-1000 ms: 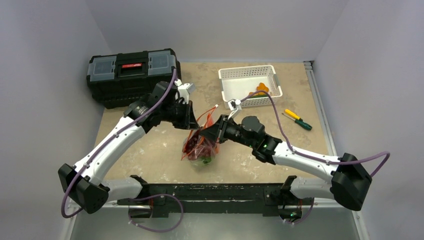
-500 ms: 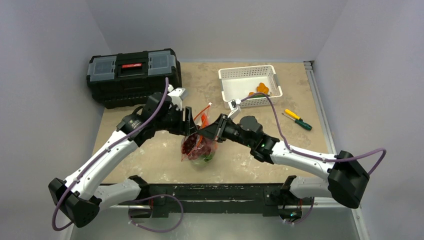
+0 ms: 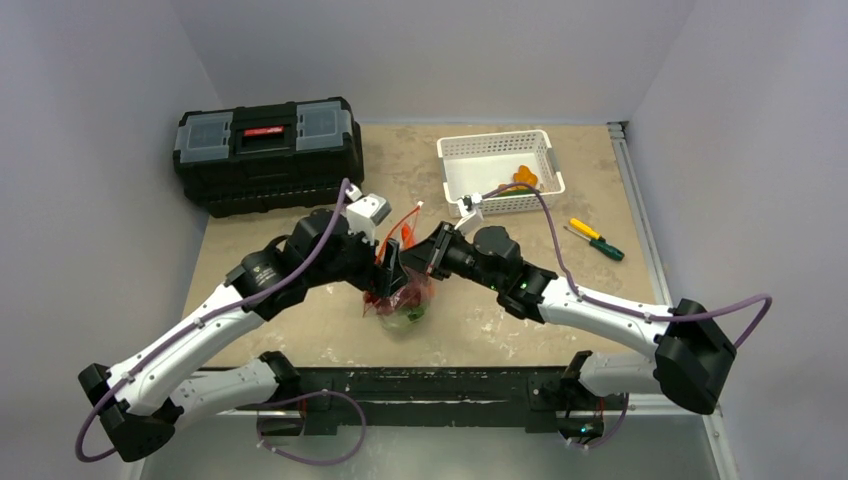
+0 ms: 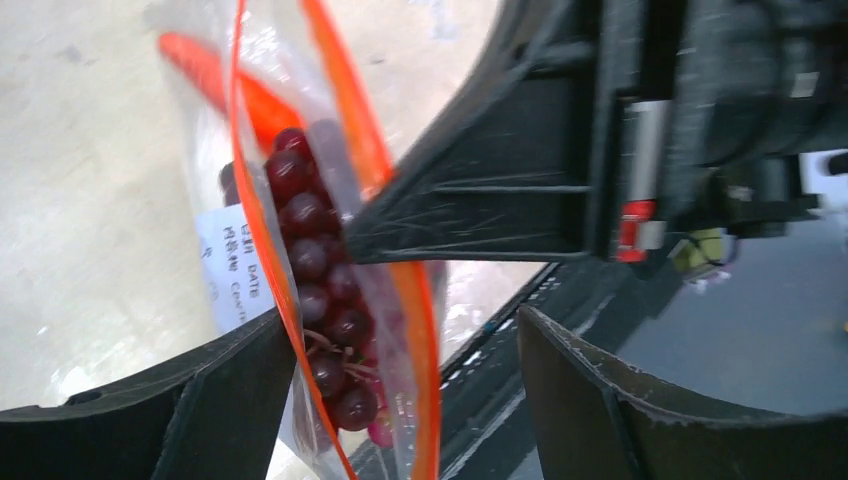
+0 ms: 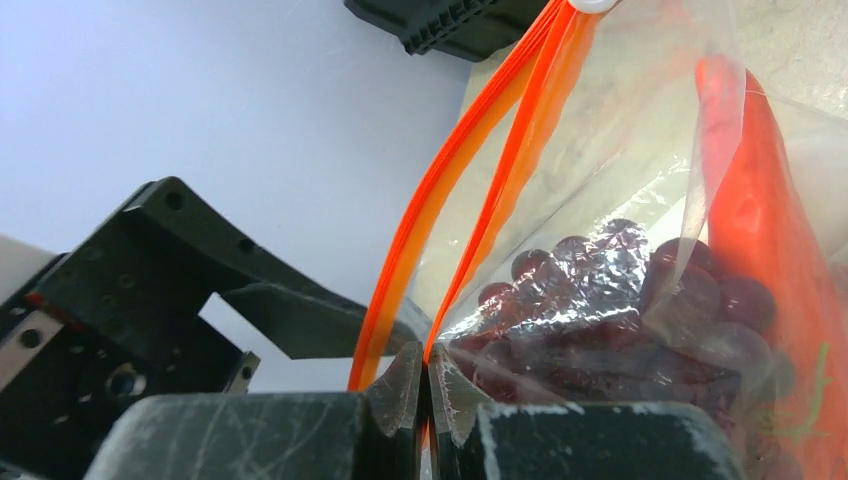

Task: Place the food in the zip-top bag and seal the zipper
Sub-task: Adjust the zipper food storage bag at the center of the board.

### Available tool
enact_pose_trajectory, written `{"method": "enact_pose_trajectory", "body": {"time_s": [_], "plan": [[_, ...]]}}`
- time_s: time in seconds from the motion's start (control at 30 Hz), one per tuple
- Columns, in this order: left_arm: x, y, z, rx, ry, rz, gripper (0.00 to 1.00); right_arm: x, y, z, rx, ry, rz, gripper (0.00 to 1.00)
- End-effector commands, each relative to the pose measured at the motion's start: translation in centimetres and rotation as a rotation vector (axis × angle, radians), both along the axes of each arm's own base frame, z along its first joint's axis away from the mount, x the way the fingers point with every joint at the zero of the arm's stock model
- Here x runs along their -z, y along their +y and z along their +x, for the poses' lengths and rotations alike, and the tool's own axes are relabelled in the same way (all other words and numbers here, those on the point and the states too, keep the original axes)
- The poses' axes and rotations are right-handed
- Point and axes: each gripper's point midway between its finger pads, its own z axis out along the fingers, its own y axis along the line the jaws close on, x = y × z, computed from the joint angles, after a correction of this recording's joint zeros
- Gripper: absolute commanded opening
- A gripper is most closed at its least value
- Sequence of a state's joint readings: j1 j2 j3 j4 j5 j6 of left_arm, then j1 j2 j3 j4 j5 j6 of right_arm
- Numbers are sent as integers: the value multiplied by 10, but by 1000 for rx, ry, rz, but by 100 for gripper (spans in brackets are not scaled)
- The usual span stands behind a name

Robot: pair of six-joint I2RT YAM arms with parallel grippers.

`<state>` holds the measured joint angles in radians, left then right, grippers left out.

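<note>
The zip-top bag [image 3: 404,300] hangs upright at mid-table, clear plastic with a white label [image 4: 235,265]. Inside it show dark grapes [image 4: 318,262], an orange carrot [image 5: 752,205] and a green piece [image 3: 409,319]. The orange zipper [image 4: 418,300] is parted into two strips, its white slider [image 5: 590,4] at the far end. My right gripper [image 5: 428,372] is shut on one strip of the mouth. My left gripper [image 4: 405,330] stands open with both strips passing between its fingers [image 4: 200,400], pinching nothing. More orange food [image 3: 522,178] lies in the basket.
A white slotted basket [image 3: 470,150] stands at the back right. Two screwdrivers [image 3: 592,239] lie to its right. A black toolbox [image 3: 265,150] sits at the back left. Both wrists crowd close together over the bag.
My left gripper has opened, letting go of the bag's mouth, and has shifted slightly nearer, over the bag. The right gripper keeps its pinch and has barely moved.
</note>
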<state>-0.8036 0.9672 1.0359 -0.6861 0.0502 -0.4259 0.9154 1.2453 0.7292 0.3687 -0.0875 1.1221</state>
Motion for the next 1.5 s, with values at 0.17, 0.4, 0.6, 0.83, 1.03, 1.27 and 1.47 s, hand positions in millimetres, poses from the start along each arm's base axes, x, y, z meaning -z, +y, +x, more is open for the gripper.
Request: {"method": "enact_pose_trajectory", "body": {"time_s": [0.17,0.4,0.6,0.83,1.03,1.27,1.47], "plan": [[-13,-30,-12,167,-19,-79,87,-50,5,8,29,-50,115,0],[-5,-11,10,38,-96,92,79,-63,6,8,30,-42,147,0],[-7,6,27,-116,-136,157,41,-59,8,8,23,-37,127,0],[-1,12,29,-96,-153,225,0,-46,-5,15,-3,-157,-35,36],[-11,9,15,119,-230,273,0,-57,-60,56,-119,-502,-188,58],[-39,13,-4,320,-412,242,0,-44,-72,58,-380,-736,-117,66],[-46,8,-16,397,-425,204,0,-25,-54,56,-572,-767,-5,82]]}}
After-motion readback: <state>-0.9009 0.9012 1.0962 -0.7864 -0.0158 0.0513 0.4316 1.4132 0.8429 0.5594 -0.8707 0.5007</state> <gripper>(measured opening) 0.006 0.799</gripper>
